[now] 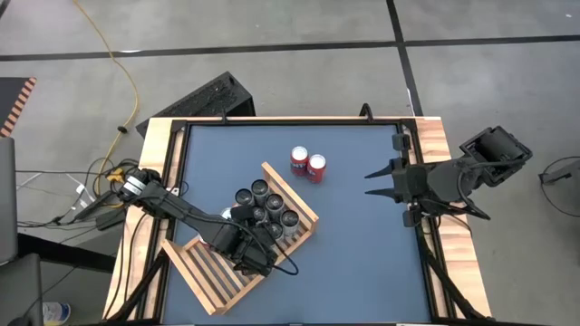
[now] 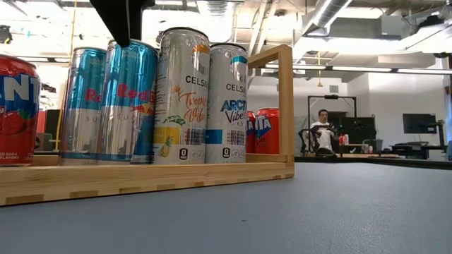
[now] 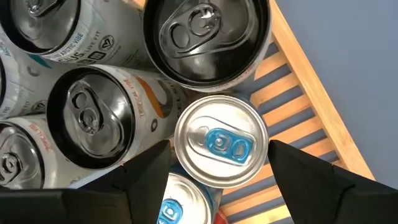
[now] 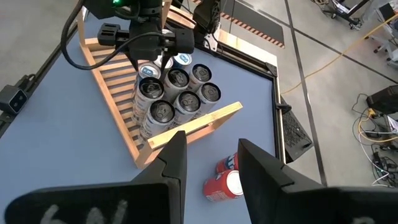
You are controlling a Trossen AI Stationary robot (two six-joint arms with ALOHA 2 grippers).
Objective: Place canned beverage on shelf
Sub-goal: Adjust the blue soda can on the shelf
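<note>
Silver can (image 3: 221, 148) with a blue tab sits between the left pincer's (image 3: 221, 171) part-open fingers, so it can stand on the wooden shelf (image 1: 216, 281).

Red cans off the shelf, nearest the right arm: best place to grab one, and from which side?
Take the red can nearer the right gripper around its upright round side wall, coming level from that gripper's side. Its neighbour touches the far side, and the shelf frame lies close by.

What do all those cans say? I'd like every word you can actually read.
"CELSIUS", "ARCTIC Vibe": white can with blue print.
"CELSIUS", "Tropical Vibe": white can with orange print.
"Red", cut off: blue-silver can.
"AN", cut off: red can.
Small print along the can bottoms: too small to read.
</note>
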